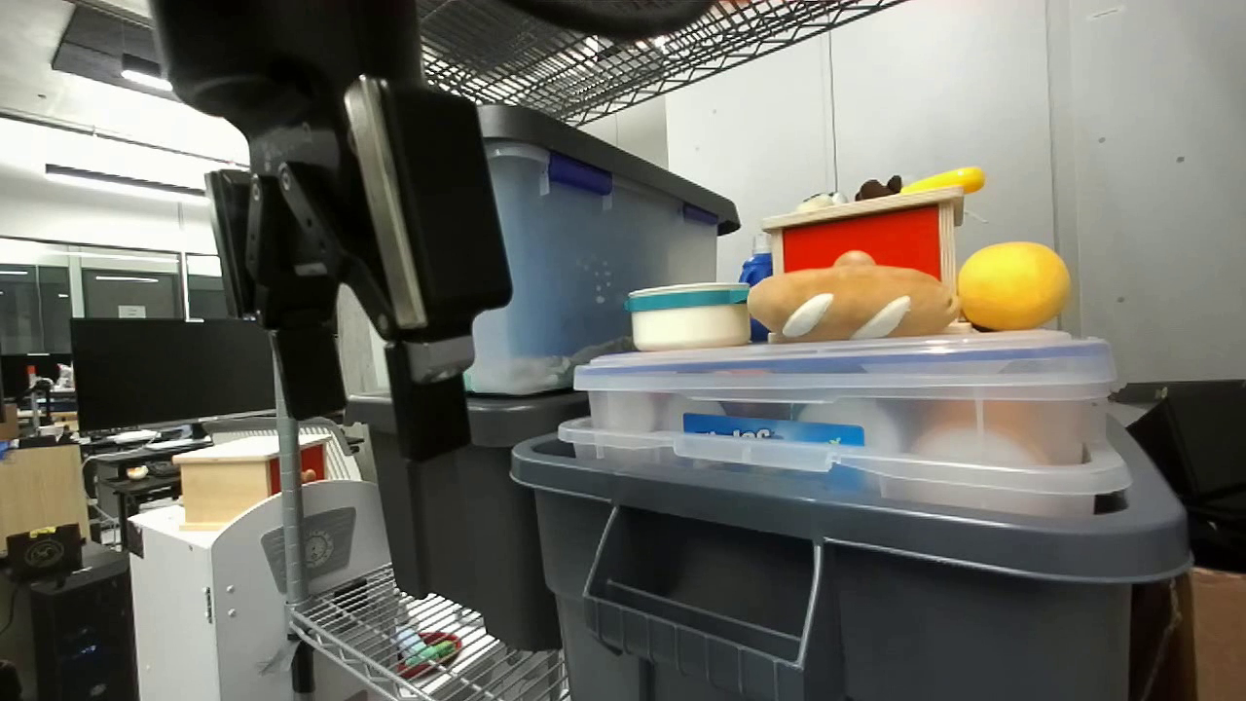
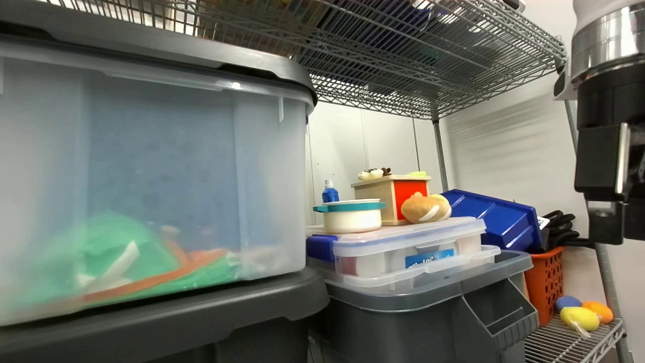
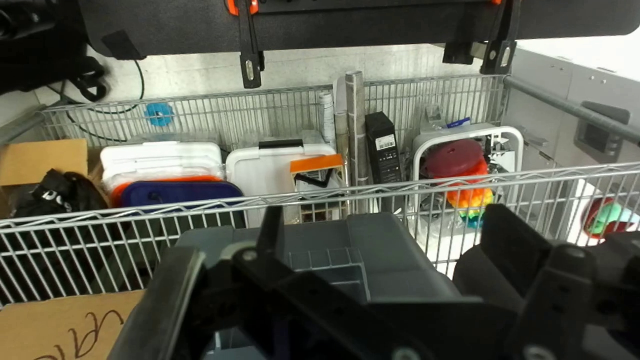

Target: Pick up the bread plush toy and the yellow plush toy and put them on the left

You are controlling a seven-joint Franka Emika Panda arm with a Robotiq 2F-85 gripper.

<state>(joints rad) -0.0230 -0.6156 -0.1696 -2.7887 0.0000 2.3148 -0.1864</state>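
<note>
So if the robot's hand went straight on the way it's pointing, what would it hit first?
The open hand points roughly downward. Ahead of it in the wrist view, the grey bin between the fingers is probably first.

In an exterior view, the container [image 1: 857,387] bears the pot [image 1: 689,321] left, bread plush toy [image 1: 852,302] before the box [image 1: 861,237], other plush toy [image 1: 1014,284] right.
</note>
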